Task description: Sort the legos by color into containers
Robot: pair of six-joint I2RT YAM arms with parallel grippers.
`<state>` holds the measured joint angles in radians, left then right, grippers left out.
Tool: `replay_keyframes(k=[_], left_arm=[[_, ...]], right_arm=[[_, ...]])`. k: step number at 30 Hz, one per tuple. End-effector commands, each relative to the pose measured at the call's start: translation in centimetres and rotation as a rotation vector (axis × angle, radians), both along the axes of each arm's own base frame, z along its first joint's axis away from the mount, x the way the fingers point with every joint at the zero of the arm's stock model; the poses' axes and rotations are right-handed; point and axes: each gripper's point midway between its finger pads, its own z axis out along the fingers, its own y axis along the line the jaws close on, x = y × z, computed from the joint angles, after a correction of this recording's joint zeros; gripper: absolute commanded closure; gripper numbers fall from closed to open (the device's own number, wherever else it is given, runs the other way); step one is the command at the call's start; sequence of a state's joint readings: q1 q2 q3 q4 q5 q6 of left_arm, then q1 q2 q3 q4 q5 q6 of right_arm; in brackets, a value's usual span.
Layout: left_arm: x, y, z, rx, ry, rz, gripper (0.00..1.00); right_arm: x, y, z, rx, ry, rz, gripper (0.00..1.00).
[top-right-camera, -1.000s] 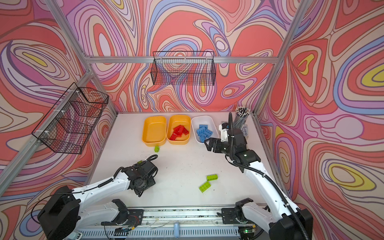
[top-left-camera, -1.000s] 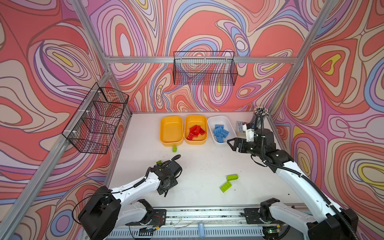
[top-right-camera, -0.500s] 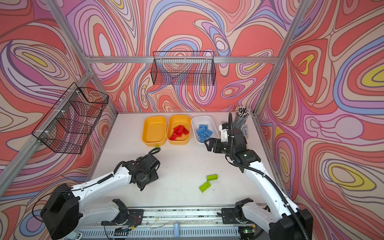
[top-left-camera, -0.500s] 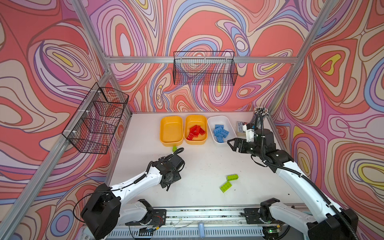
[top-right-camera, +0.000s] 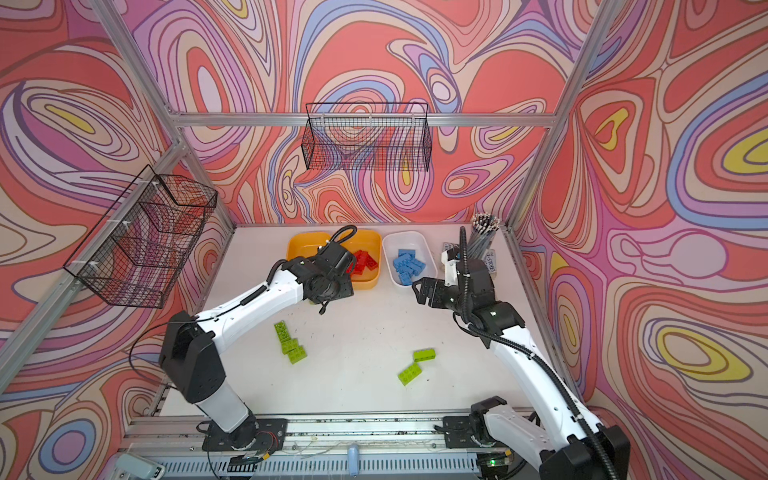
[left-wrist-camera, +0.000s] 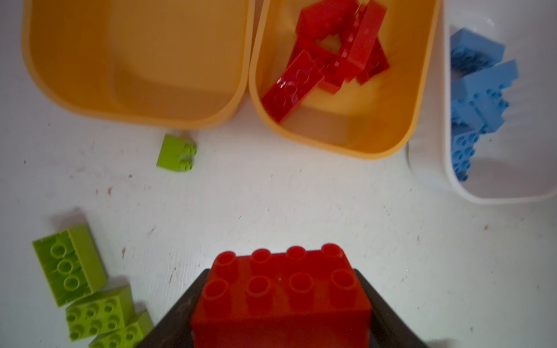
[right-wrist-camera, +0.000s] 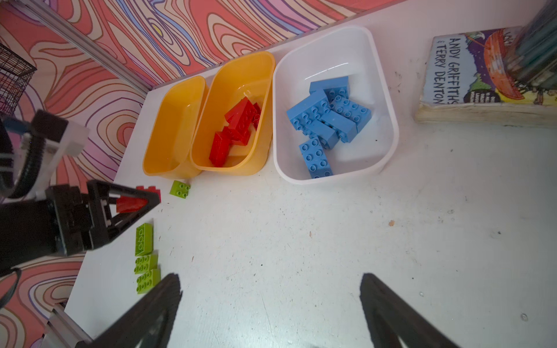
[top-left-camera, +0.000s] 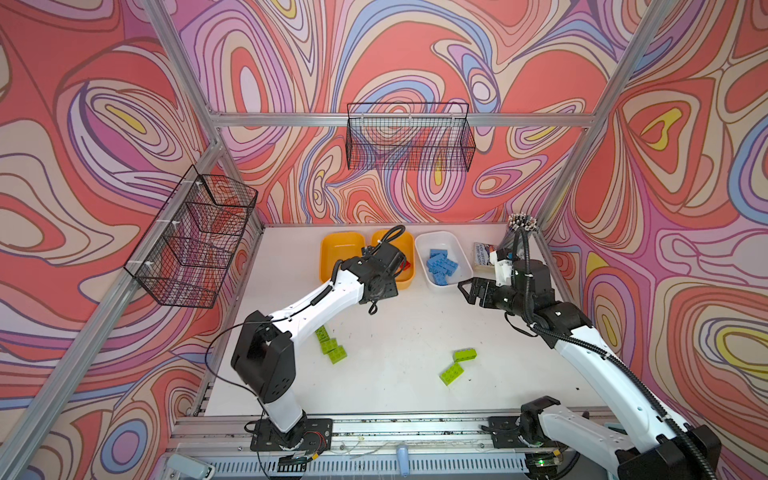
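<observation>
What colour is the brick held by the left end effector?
Red. The brick shows best in the left wrist view.

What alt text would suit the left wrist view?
A red brick held in the left tool faces a yellow tub of red bricks, beside an empty yellow tub; green bricks lie on the white table.

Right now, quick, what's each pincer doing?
Left pincer: closed on a red lego.
Right pincer: open, holding nothing.
</observation>
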<state>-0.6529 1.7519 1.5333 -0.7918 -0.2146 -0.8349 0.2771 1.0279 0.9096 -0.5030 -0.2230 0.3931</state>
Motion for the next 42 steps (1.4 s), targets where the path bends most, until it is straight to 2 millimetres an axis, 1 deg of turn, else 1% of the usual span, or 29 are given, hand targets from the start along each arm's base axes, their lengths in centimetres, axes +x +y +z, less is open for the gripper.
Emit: replay_keyframes(k=[1,3,7,8,10,11,12,15,17,19,22,24,28,30,32,34,37,42], left_arm=[[3.2,-0.2,-0.4,0.044,0.015,-0.055,0.51],[5.8,-1.2,-0.5,0.015,0.012,-0.064,0.51],[9.6,-2.6,-1.7,-0.025,0.020,-0.079,0.50],[10.5,-3.3,-2.0,-0.041,0.021,-0.095,0.47],[11.8,-4.0,-2.5,-0.052,0.033,-0.114,0.25],[12.3,-4.4,-2.6,-0.058,0.043,-0.124,0.17],[12.6,-4.5,-2.7,-0.057,0.052,-0.126,0.13],[12.9,-4.7,-2.2,-0.058,0.042,-0.136,0.07],[12.6,-4.4,-1.5,-0.059,0.025,-0.134,0.07],[11.8,-3.5,-0.7,-0.048,0.011,-0.125,0.05],[9.8,-1.5,0.0,-0.015,-0.010,-0.102,0.02],[7.6,0.5,0.0,0.011,-0.018,-0.077,0.01],[3.3,4.4,-1.9,0.096,0.012,-0.036,0.01],[1.3,6.3,-3.4,0.144,0.040,-0.018,0.01],[-0.2,7.6,-5.0,0.166,0.073,-0.007,0.02],[-1.3,8.4,-6.2,0.167,0.101,0.001,0.05],[-1.8,8.9,-7.5,0.172,0.102,-0.010,0.07],[-0.7,9.5,-9.2,0.212,0.089,-0.023,0.08]], right_arm=[[-0.4,-0.6,0.9,-0.024,-0.019,-0.023,0.02],[-0.5,-0.8,1.0,-0.022,-0.019,-0.034,0.02],[-0.4,-1.0,1.0,-0.023,-0.012,-0.049,0.02],[-0.3,-1.0,1.0,-0.025,-0.012,-0.052,0.02],[-0.2,-1.1,1.1,-0.030,-0.008,-0.057,0.02],[-0.1,-1.1,1.2,-0.031,-0.009,-0.059,0.02],[0.0,-1.1,1.3,-0.032,-0.007,-0.060,0.02],[0.3,-1.1,1.6,-0.033,-0.011,-0.062,0.02],[0.4,-1.0,1.8,-0.033,-0.013,-0.063,0.02],[0.6,-1.0,1.8,-0.032,-0.013,-0.065,0.02],[0.9,-0.8,1.6,-0.024,-0.009,-0.063,0.02],[1.0,-0.6,1.4,-0.016,-0.006,-0.056,0.02],[1.3,-0.2,1.3,0.000,-0.002,-0.044,0.02],[1.5,0.0,1.3,0.009,-0.003,-0.040,0.02],[1.6,0.2,1.4,0.013,-0.002,-0.036,0.02],[1.7,0.3,1.5,0.022,-0.003,-0.033,0.02],[1.9,0.5,1.9,0.031,-0.006,-0.032,0.02],[1.7,0.3,2.3,0.034,-0.011,-0.041,0.02]])
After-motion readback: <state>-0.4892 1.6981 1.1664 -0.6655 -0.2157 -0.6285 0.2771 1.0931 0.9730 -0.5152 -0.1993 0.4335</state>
